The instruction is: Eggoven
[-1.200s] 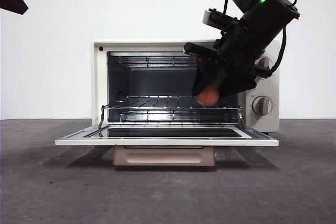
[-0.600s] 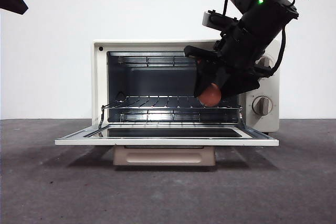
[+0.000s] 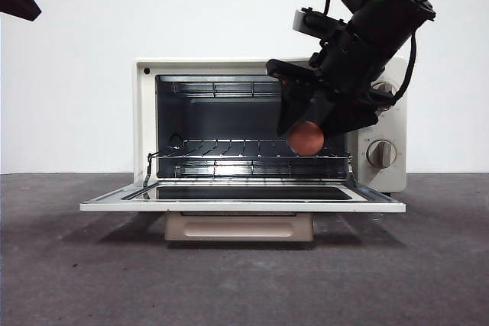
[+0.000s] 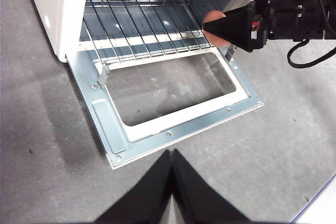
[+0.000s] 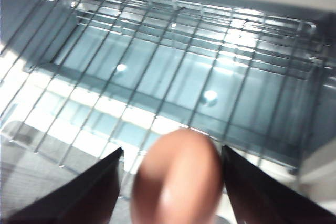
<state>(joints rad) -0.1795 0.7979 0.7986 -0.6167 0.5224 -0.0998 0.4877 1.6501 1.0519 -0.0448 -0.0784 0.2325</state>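
While the left gripper [image 4: 170, 153] is waiting with its jaws pressed together well back from the open door [image 4: 173, 129], the right gripper [image 5: 170, 153] has let go of the egg [image 3: 306, 137] between its jaws, on the wire rack [image 3: 252, 150] at the toaster oven [image 3: 145, 112] mouth.

The egg [image 3: 306, 138], small, smooth and reddish-brown, sits loose between the two black jaws of the right gripper [image 3: 307, 133], its rounded end poking out below the tips. Just beneath and beyond that gripper is the toaster oven [image 3: 145, 124]: cream, boxy, door dropped flat open toward the front, tan handle under the door's edge, two knobs on the panel behind the arm. The egg rests on the near right part of the wire rack [image 5: 157, 72].
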